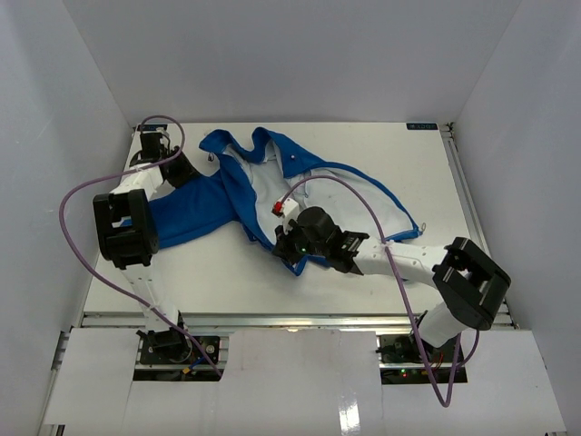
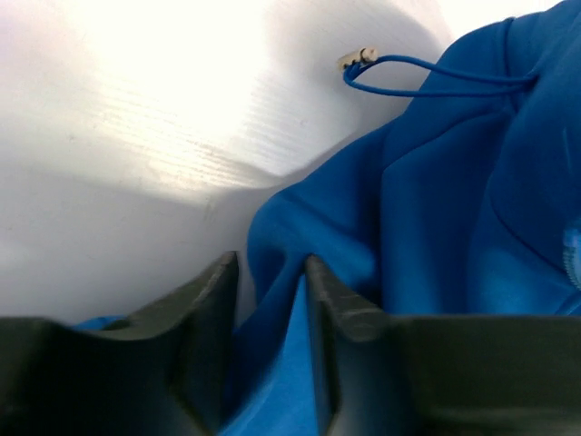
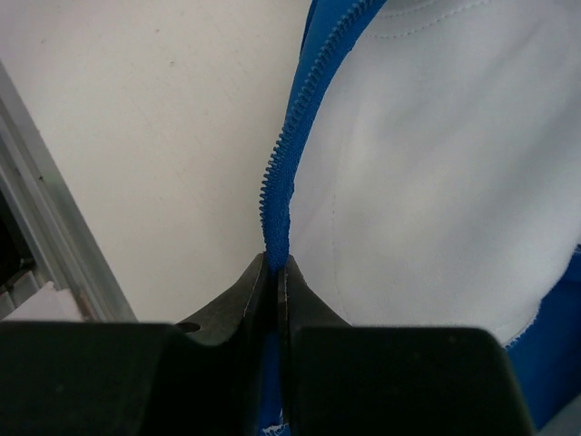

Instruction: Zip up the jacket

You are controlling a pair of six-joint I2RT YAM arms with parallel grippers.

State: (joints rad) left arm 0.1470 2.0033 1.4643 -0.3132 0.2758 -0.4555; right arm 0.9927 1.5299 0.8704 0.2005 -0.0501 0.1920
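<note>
The bright-blue jacket (image 1: pixel 195 213) lies open on the white table (image 1: pixel 381 154), its pale lining (image 1: pixel 272 186) facing up. My left gripper (image 1: pixel 182 170) is at the jacket's far-left part, partly open around a fold of blue fabric (image 2: pixel 454 209); in the left wrist view the fold runs up between the fingers of the gripper (image 2: pixel 270 268). My right gripper (image 1: pixel 283 238) is at the jacket's near front edge. In the right wrist view the gripper (image 3: pixel 275 265) is pinched shut on the blue zipper strip (image 3: pixel 281 154), beside the lining (image 3: pixel 436 163).
A blue drawstring (image 2: pixel 408 77) with a pale tip lies on the table past the left fingers. A metal rail (image 3: pixel 45 236) runs along the table's near edge. White walls close in the table on three sides. Purple cables (image 1: pixel 68 204) loop from both arms.
</note>
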